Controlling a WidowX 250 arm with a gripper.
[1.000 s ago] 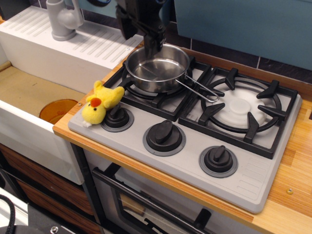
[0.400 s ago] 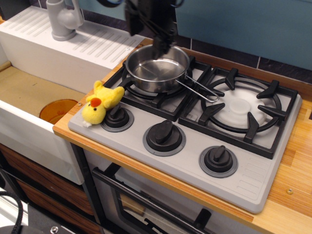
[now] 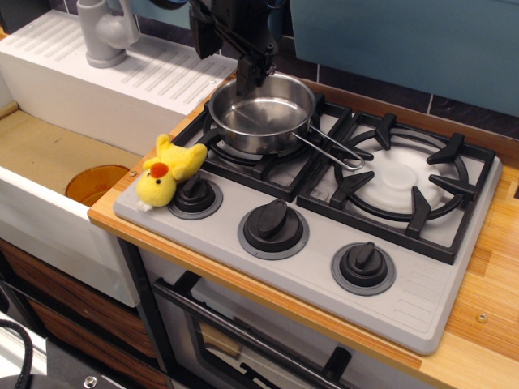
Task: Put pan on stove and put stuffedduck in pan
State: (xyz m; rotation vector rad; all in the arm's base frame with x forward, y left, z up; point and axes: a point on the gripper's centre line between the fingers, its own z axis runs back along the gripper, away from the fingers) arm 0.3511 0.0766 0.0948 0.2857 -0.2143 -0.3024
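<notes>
The shiny steel pan (image 3: 261,113) stands on the left burner of the grey stove (image 3: 422,300), with its wire handle (image 3: 332,150) pointing right. The yellow stuffedduck (image 3: 166,172) lies on the stove's front left corner and leans against the left knob (image 3: 195,194). My black gripper (image 3: 231,61) hangs above the pan's far left rim. It is empty and its jaws stand apart. One fingertip (image 3: 247,81) is close over the rim. The upper part of the gripper is cut off by the top edge.
A white sink (image 3: 49,162) with an orange bowl and a grey tap (image 3: 105,32) lies left of the stove. The right burner (image 3: 401,178) is bare. Two more knobs (image 3: 273,225) sit along the stove's front. A wooden counter (image 3: 486,316) surrounds the stove, with a blue wall behind.
My gripper shifted right above the pan's back rim, then back to the left and slightly up. The pan and the duck have not moved.
</notes>
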